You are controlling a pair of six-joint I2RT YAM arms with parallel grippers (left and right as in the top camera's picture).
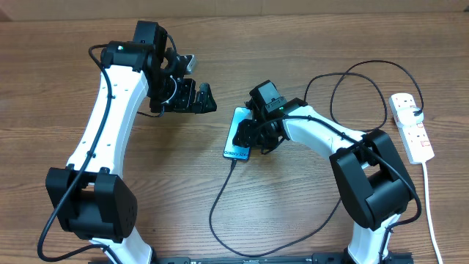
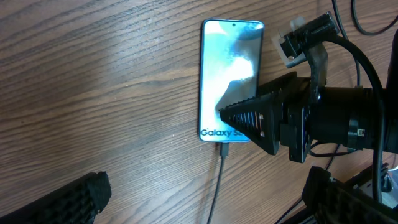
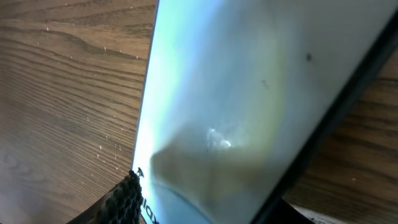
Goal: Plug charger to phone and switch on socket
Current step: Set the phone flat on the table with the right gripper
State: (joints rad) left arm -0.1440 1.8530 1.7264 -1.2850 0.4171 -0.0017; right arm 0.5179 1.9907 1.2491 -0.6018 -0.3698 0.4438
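Note:
The phone (image 1: 237, 133) lies flat on the wooden table with its blue-teal screen up. It also shows in the left wrist view (image 2: 229, 74) and fills the right wrist view (image 3: 249, 93). The charger, a thin black cable (image 1: 217, 198), has its tip in the phone's near end (image 2: 222, 148) and loops across the table toward the socket (image 1: 412, 126), a white strip at the far right. My right gripper (image 1: 256, 138) straddles the phone's lower part, one finger on each side (image 3: 205, 211), half open and opening. My left gripper (image 1: 196, 99) is open and empty, left of the phone (image 2: 205, 208).
The socket's white cord (image 1: 431, 213) runs down the right side toward the front edge. The black cable makes wide loops (image 1: 359, 81) between the right arm and the socket. Both arm bases stand at the front edge.

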